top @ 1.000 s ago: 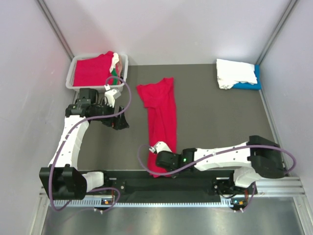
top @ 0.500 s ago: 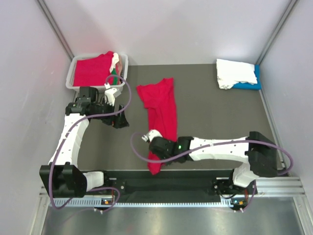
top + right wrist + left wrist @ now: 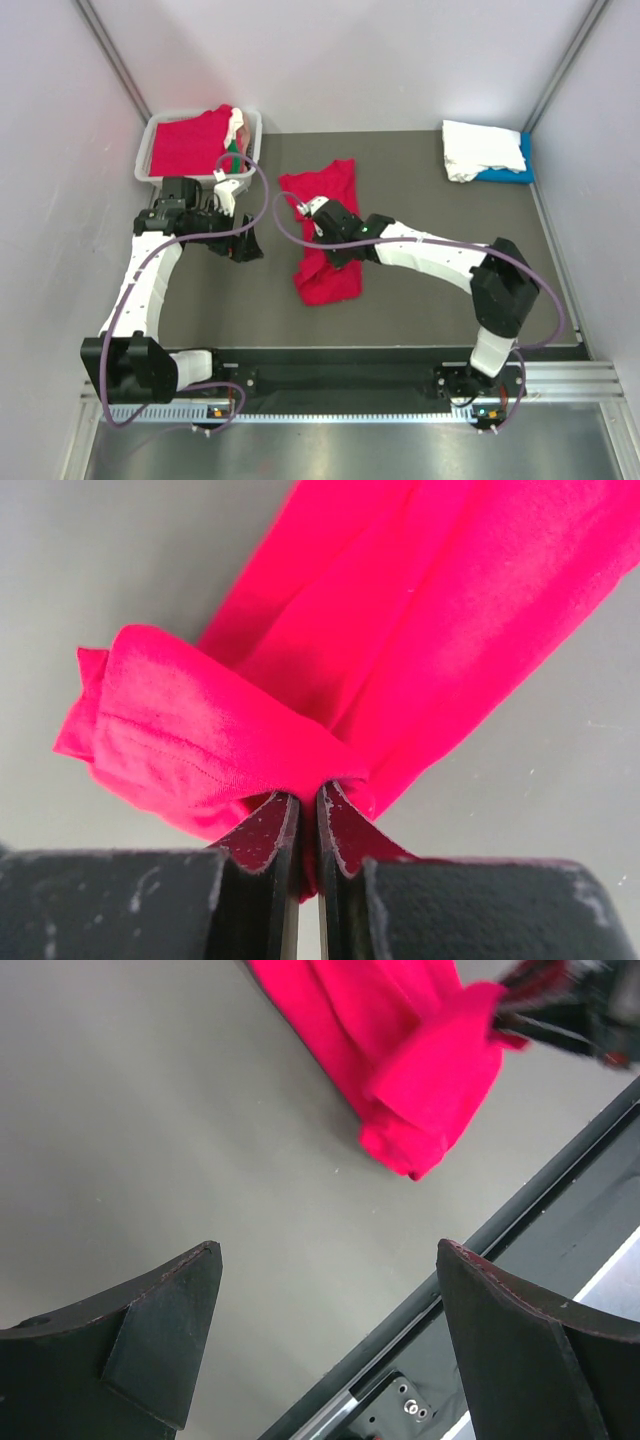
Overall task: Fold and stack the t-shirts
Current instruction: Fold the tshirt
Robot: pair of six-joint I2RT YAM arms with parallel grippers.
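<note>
**Spotter:** Red cloth is sitting pinched in your right hand [image 3: 307, 815]. Its fingers are pressing almost together on a fold of the red shirt [image 3: 420, 610], and the cloth is bunching out just beyond them.

**Second spotter:** And where is that shirt lying for you?

**Spotter:** It is stretching along the middle of the dark bench [image 3: 430, 240], running away from the arm bases as a long strip. Your right hand is holding one part doubled over the rest, so the near end is looking short and thick. Your right arm is reaching in from the right, and its hand is sitting over the middle of the shirt.

**Second spotter:** Your left hand [image 3: 325, 1250] is standing wide and gripping nothing. It is hanging over bare bench just left of the shirt. Its camera is showing the shirt's doubled end and the black rail [image 3: 560, 1200] at the bench's front edge.

**Spotter:** More red shirts [image 3: 185, 148] are lying heaped in the pale tub [image 3: 148, 140] at the far left corner. Some white and green cloth [image 3: 235, 135] is hanging at the tub's right rim.

**Second spotter:** At the far right corner, a white shirt [image 3: 483, 148] is resting on top of a blue shirt [image 3: 508, 177]. Both are sitting well apart from the one you are gripping.
</note>
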